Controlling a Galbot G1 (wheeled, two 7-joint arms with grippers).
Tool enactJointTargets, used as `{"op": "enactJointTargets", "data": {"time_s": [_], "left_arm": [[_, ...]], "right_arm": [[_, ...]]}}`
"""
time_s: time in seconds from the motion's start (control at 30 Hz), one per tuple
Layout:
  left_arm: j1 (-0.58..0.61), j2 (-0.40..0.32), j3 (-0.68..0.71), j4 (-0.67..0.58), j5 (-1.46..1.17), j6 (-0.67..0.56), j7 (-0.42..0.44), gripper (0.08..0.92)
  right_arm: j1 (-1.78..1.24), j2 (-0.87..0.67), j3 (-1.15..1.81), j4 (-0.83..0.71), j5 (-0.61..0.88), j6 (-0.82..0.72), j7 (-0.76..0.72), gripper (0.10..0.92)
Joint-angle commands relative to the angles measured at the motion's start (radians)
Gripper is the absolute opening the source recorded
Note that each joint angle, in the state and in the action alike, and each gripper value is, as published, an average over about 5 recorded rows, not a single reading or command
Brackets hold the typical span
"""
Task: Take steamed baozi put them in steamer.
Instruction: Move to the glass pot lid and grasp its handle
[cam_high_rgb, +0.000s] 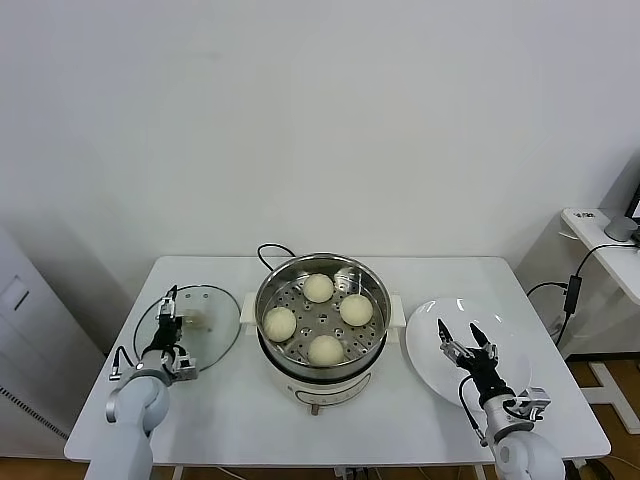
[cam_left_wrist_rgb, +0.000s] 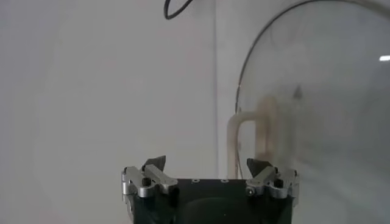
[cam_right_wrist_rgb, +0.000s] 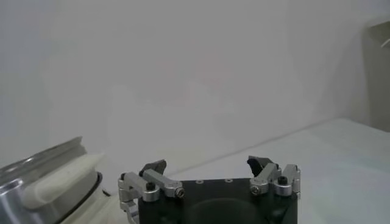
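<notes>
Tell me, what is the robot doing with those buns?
Right now it holds nothing. All four steamed baozi sit on the holey tray inside the steamer in the middle of the table. The left gripper hovers with open jaws over the glass lid lying beside the pot. The right gripper hovers, jaws open too, over the empty white plate.

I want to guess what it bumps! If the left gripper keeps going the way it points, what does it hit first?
Probably the glass lid: its cream handle lies just ahead of the open left gripper. How far ahead is hard to judge.
</notes>
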Motion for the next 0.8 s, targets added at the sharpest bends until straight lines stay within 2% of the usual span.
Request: {"op": "enactJointTargets", "data": {"time_s": [0.03,0.8], "left_arm": [[-0.042,-0.003,0.001,0.054,0.005,0.005,-0.024,0.823],[-0.078,-0.012,0.006,0.169,-0.009,-0.028,-0.096,0.808]], "right_arm": [[-0.01,0.008,0.004,0.004,-0.006,0.001,-0.001,0.823],[-0.016,0.025,0.009,-0.001,-0.022,0.004,-0.001,0.823]]}}
